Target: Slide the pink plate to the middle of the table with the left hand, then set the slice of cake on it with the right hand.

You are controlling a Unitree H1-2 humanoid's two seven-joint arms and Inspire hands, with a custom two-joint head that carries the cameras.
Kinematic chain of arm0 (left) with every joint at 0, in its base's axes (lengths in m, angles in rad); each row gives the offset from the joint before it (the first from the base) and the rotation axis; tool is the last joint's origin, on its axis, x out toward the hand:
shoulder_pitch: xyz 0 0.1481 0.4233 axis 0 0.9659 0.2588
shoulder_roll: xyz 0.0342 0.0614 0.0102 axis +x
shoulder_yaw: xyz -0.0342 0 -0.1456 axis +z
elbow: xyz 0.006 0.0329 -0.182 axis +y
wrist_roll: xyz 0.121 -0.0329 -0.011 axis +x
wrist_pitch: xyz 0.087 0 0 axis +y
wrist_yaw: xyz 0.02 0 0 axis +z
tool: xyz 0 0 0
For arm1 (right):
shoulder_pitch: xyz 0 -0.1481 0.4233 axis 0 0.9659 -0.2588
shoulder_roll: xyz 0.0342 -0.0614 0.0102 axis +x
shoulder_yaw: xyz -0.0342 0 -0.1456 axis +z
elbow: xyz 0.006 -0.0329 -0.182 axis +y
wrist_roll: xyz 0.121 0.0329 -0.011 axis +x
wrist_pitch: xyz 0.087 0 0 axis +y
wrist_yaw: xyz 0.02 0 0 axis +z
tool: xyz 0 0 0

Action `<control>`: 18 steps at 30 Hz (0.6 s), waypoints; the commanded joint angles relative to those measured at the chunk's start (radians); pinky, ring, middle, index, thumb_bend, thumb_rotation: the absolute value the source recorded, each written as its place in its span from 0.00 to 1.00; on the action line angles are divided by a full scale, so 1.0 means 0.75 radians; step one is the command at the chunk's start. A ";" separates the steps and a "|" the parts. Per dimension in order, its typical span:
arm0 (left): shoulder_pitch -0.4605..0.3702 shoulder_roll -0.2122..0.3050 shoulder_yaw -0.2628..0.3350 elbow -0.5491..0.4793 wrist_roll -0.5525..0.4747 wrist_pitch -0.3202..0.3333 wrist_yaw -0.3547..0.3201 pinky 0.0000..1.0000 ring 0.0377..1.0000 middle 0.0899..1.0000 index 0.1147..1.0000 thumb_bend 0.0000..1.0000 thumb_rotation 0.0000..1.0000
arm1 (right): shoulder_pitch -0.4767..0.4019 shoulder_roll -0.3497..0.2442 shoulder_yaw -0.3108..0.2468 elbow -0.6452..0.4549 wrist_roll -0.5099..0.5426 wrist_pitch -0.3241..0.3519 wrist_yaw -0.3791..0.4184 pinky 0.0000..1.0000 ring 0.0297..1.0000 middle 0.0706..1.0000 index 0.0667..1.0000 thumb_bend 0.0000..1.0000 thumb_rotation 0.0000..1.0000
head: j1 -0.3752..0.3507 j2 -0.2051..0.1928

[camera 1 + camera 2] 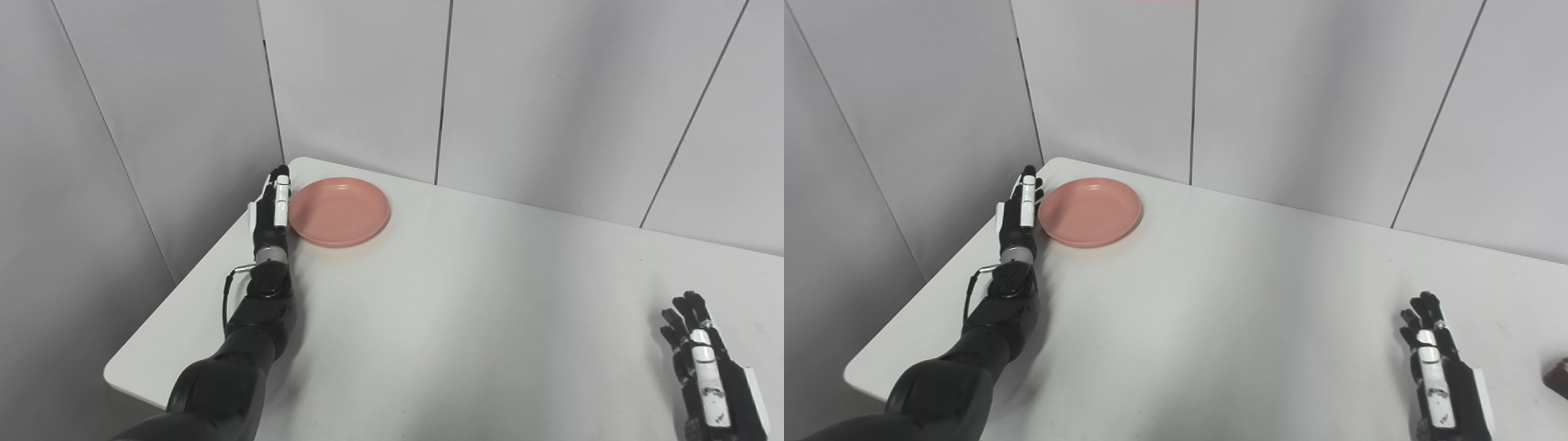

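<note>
Left eye view
Pink plate (339, 211): far-left corner of the table (465, 318).
Left hand (273, 208): fingers straight, empty, against the plate's left rim.

Right eye view
Right hand (1436, 367): spread, empty, near right.
Cake slice (1557, 370): brown bit at right edge.

A white table (465, 318) with rounded corners fills the lower part of both views. Behind its far edge and along its left edge stand plain pale grey wall panels (355, 79), split by thin dark vertical seams. Soft, even light leaves faint shadows on the tabletop.
</note>
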 commanded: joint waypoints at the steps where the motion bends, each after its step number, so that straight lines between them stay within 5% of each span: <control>1: -0.088 0.029 -0.018 -0.002 0.019 -0.007 -0.004 0.93 0.92 0.90 0.91 0.82 1.00 | 0.057 0.002 -0.004 0.010 0.002 -0.008 0.004 0.96 0.93 0.94 0.94 0.64 0.82 | -0.001 0.006; 11: -0.140 0.007 -0.003 0.100 -0.059 -0.034 -0.061 0.98 0.92 0.91 0.91 0.80 1.00 | 0.072 -0.002 -0.003 -0.026 0.009 0.004 0.010 0.97 0.94 0.95 0.94 0.64 0.82 | -0.016 0.023; 18: -0.187 -0.007 0.038 0.183 -0.147 -0.065 -0.200 0.98 0.93 0.91 0.92 0.84 1.00 | 0.080 -0.005 -0.004 -0.040 0.013 0.006 0.010 0.96 0.93 0.93 0.93 0.64 0.81 | -0.011 0.024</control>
